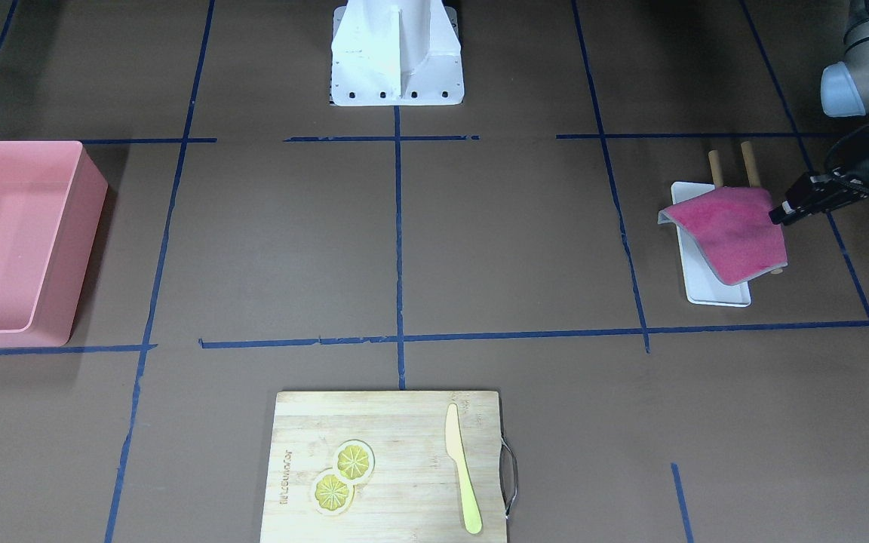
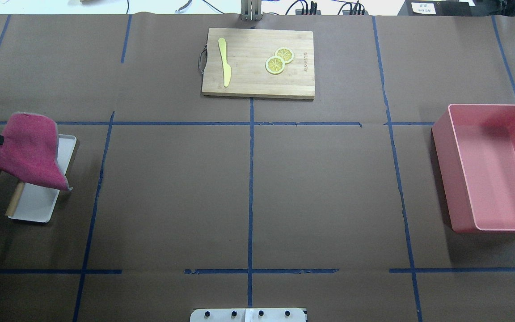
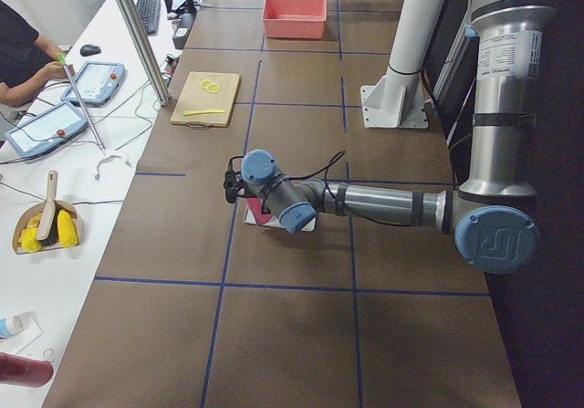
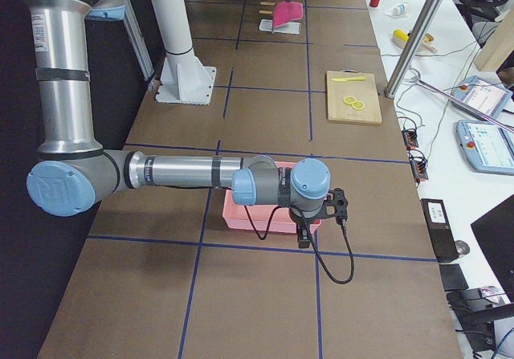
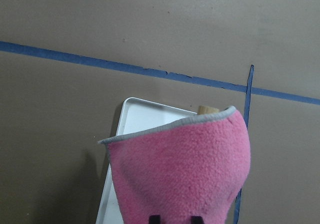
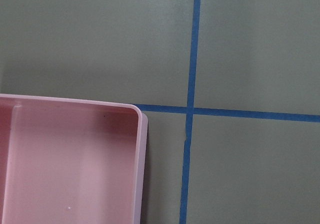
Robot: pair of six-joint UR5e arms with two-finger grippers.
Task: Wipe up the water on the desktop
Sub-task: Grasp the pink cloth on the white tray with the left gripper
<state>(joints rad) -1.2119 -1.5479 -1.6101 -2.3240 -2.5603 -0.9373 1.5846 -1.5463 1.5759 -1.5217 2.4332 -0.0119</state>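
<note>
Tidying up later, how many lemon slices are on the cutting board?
2. One lemon slice and a second slice, touching, on the cutting board, apart from the knife. None hidden.

Brown desktop (image 2: 320,188) with blue grid, magenta cloth (image 2: 29,152), white tray (image 2: 36,203), pink bin (image 2: 452,179)

White plastic tray (image 1: 713,290), two wooden dowels (image 1: 749,162): just beside left gripper (image 1: 777,218). Pale wooden cutting board (image 1: 389,422), pink plastic bin (image 1: 80,256): well apart.

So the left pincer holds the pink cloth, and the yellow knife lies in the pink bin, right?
No: the yellow knife lies on the wooden cutting board, as the front-facing view shows. The left pincer does not hold the pink cloth yet.
</note>
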